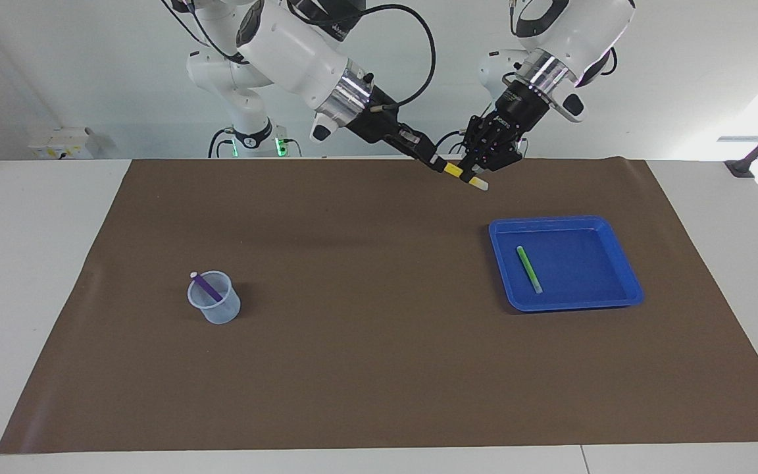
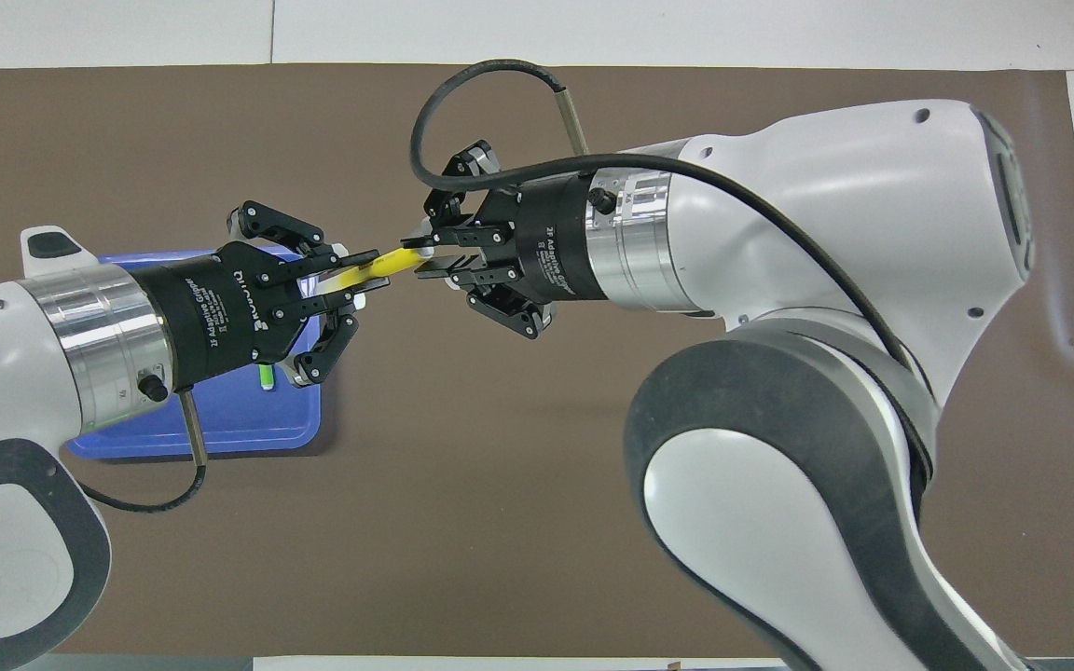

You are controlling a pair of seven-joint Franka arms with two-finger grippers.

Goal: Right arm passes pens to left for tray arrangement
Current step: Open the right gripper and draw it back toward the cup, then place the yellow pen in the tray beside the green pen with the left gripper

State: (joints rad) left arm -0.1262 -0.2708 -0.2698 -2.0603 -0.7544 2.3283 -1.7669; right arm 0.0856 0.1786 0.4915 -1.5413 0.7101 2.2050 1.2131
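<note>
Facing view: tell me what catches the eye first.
The two arms meet in mid-air with the yellow pen between the left gripper and the right gripper. A green pen lies in the blue tray. A purple pen leans in the clear cup.

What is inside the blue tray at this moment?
Only the green pen lies inside the blue tray. From overhead, the left tool covers most of both.
</note>
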